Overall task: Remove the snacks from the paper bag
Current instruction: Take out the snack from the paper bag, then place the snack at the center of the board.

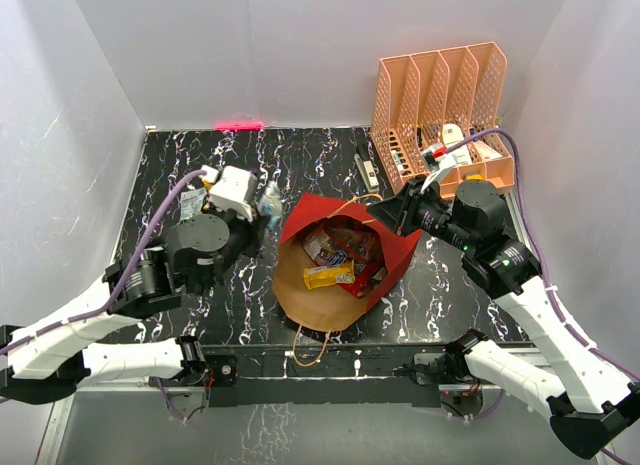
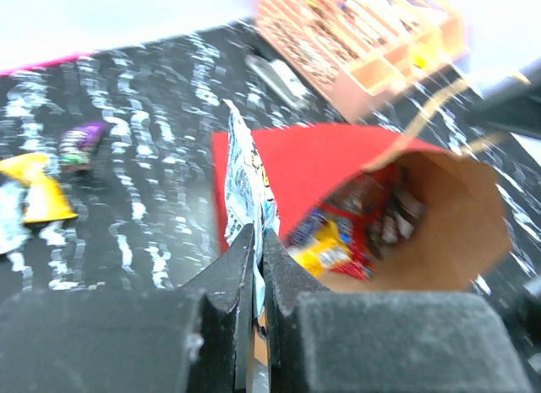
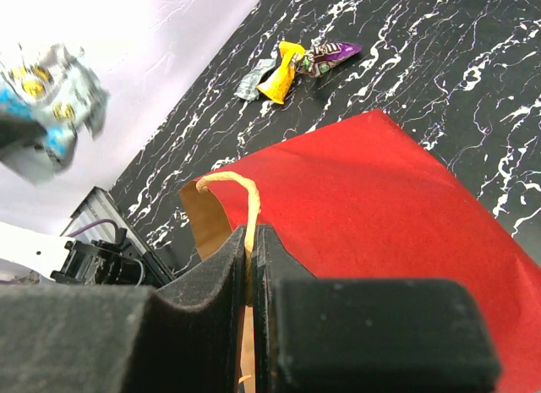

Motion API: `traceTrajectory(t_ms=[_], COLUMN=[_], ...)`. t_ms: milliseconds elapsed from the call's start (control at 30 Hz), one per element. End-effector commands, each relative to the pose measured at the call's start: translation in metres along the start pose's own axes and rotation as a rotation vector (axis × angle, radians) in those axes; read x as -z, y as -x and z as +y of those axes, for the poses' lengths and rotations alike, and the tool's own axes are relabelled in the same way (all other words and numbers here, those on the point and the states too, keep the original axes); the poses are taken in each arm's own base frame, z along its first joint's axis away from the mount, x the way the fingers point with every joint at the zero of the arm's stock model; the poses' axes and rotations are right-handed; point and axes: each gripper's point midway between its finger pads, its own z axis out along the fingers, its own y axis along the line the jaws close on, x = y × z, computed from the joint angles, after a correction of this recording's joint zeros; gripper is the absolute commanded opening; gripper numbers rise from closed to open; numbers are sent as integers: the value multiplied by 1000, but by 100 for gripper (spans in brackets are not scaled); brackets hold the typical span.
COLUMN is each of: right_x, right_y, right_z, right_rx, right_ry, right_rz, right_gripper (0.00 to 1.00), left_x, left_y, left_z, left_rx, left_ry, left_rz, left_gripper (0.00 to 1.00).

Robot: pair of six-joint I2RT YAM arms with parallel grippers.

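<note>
The paper bag (image 1: 398, 247), red outside and brown inside, lies open towards the near edge at the table's middle. Red, yellow and dark snacks (image 1: 342, 257) lie inside it, also seen in the left wrist view (image 2: 351, 228). My left gripper (image 2: 258, 241) is shut on a silver-blue packet (image 2: 243, 169), held up just left of the bag (image 1: 270, 198). My right gripper (image 3: 251, 237) is shut on the bag's brown cord handle (image 3: 247, 194) at the bag's right rim (image 1: 400, 213). Yellow (image 3: 283, 72), purple (image 3: 331, 55) and silver-grey (image 3: 252, 79) packets lie on the table left of the bag.
An orange slotted rack (image 1: 440, 100) with white and dark items stands at the back right. A grey oblong object (image 1: 366, 171) lies left of it. A pink strip (image 1: 238, 126) marks the back edge. White walls enclose the black marbled table (image 1: 300, 155).
</note>
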Motion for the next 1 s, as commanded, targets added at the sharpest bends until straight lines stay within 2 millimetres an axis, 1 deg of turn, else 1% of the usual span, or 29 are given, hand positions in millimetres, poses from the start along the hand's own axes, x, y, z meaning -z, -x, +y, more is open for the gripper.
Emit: traceTrajectory(t_ms=[0, 67, 167, 233, 300, 367, 433, 500, 533, 633, 733, 833, 967], right_x=[5, 6, 5, 4, 2, 0, -1, -2, -2, 0, 2, 2, 4], right_y=[19, 20, 19, 17, 15, 13, 13, 13, 13, 14, 14, 13, 17], right_z=[8, 7, 5, 4, 3, 2, 2, 4, 5, 6, 6, 7, 10], right_rx=[32, 35, 37, 35, 33, 32, 29, 28, 27, 26, 25, 18, 18], right_ry=[18, 13, 5, 3, 3, 5, 11, 20, 23, 24, 22, 27, 32], right_rz=[-73, -77, -76, -69, -63, -60, -58, -57, -57, -58, -62, -63, -68], right_gripper=[7, 7, 7, 7, 7, 7, 7, 7, 7, 7, 7, 7, 7], left_x=[21, 21, 15, 10, 4, -1, -5, -12, -17, -30, -44, -65, -81], left_y=[22, 13, -12, -29, -44, -57, -64, -68, -68, -66, -64, -73, -85], left_z=[74, 83, 93, 95, 94, 98, 106, 116, 128, 153, 184, 230, 294], left_rx=[-9, -41, -95, -95, -108, -139, -140, -105, -85, -34, -43, 4, 66], left_ry=[361, 412, 485, 509, 521, 551, 591, 607, 623, 637, 716, 813, 988], left_rz=[-133, -136, -94, -55, -25, -5, 15, 50, 75, 119, 159, 233, 319], left_gripper=[0, 0, 0, 0, 0, 0, 0, 0, 0, 0, 0, 0, 0])
